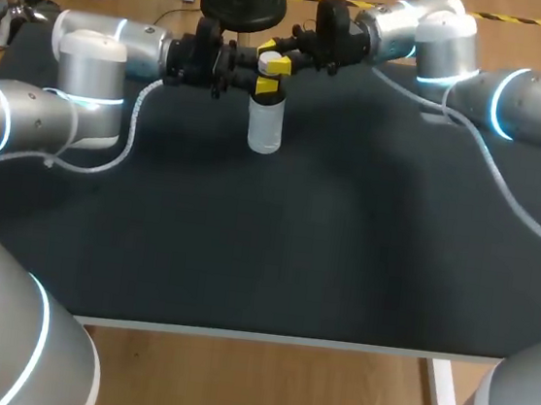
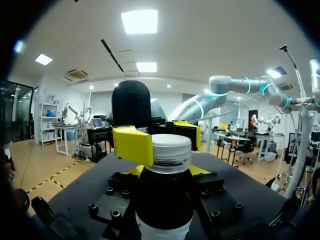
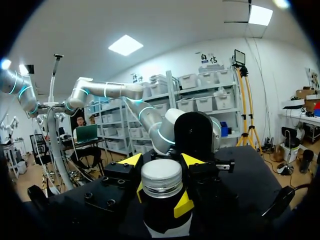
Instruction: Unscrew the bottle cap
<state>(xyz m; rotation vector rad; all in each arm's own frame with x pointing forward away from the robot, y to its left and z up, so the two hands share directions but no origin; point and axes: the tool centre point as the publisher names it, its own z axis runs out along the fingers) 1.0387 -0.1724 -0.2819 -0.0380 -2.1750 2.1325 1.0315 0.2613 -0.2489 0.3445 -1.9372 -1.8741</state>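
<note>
Left jaws: clamping bottle (image 1: 265,129) neck
Right jaws: pinching cap (image 2: 171,147)
Handling: likely light, slick; grip cap's side

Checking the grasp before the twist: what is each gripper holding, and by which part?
One bottle: the left gripper clamps its neck just below the cap; the right gripper clamps the cap.

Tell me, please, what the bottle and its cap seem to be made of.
Cap: probably metal, perhaps aluminium, though silver-coated plastic is possible. It has a satin silver sheen and a pressed band near its lower edge.
Bottle: plastic or glass. Its body looks near-black at the top and white below, but the look does not settle which.
</note>
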